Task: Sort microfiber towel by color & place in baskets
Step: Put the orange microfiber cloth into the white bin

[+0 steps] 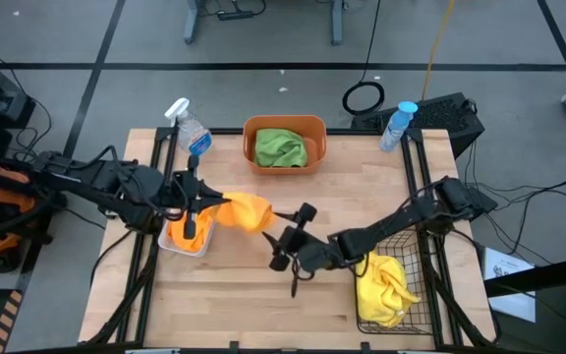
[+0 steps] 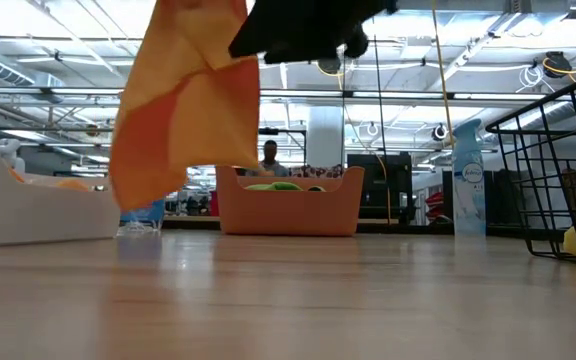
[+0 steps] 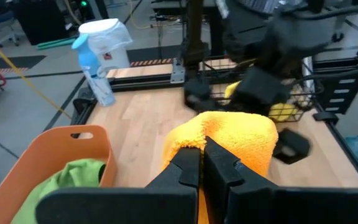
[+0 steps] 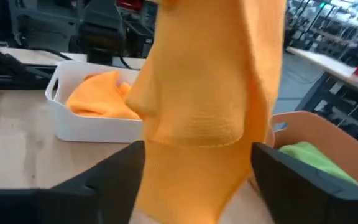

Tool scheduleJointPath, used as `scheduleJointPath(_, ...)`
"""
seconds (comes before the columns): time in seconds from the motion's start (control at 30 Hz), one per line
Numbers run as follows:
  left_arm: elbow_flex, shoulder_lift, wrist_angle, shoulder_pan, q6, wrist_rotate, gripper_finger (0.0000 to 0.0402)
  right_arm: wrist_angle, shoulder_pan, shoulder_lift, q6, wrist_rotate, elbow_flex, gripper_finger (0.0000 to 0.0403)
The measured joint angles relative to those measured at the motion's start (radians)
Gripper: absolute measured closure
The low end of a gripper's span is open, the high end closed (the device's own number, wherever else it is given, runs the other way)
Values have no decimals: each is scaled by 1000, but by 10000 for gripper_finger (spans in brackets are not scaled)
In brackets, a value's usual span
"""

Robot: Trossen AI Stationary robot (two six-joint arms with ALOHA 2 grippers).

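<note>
An orange towel [image 1: 245, 211] hangs above the table's middle, clear of the wood in the low view [image 2: 188, 100]. My left gripper [image 1: 214, 208] [image 3: 202, 146], beside the white bin [image 1: 170, 246], is shut on it. My right gripper [image 1: 291, 236] [image 4: 197, 148] is open just right of the towel. In the right wrist view its fingers stand on either side of the hanging towel [image 4: 204, 93]; whether they touch it, I cannot tell. The white bin holds another orange towel [image 4: 98, 96]. The orange tub [image 1: 284, 126] holds a green towel [image 1: 280, 147]. The black wire basket [image 1: 416, 258] holds a yellow towel [image 1: 383, 283]. My left gripper pinches the orange towel's upper bunched fold [image 3: 194, 134] between its two fingers, coming roughly level from the table's left. Several layers seem gathered there. The towel is lifted clear and hangs slack below the fingers, its lower end [image 2: 143, 190] above the table.
Two spray bottles stand at the far edge, one at the far left [image 1: 191, 128] and one at the far right [image 1: 398, 124]. Bare wood lies along the near half of the table [image 1: 254, 305]. A person shows far behind the orange tub [image 2: 270, 155].
</note>
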Motion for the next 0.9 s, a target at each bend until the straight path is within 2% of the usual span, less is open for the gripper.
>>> scheduleJointPath(0.17, 0, 0, 0, -35, 3, 2, 398, -36, -31, 8, 60, -45, -31, 63)
scheduleJointPath(0.3, 0, -1, 0, -67, 4, -4, 398, -14, -51, 7, 108, -25, -117, 42)
scheduleJointPath(0.33, 0, -1, 0, -72, 4, -4, 398, 26, -58, 7, 111, -47, -144, 40)
scheduleJointPath(0.4, 0, 0, 3, -81, 8, -9, 398, 166, -80, 7, 111, -161, -210, 40)
scheduleJointPath(0.5, 0, 0, 10, -90, 11, -23, 398, 470, -114, 28, 109, -404, -297, 40)
scheduleJointPath(0.53, 0, 0, 14, -91, 11, -24, 398, 558, -123, 39, 109, -452, -318, 40)
scheduleJointPath(0.6, 0, 3, 33, -91, 16, -24, 398, 675, -137, 61, 110, -516, -342, 47)
scheduleJointPath(0.73, 0, 19, 83, -91, 36, -26, 398, 769, -156, 107, 116, -611, -337, 80)
scheduleJointPath(0.9, 0, 58, 118, -90, 62, -26, 398, 765, -162, 153, 102, -626, -280, 174)
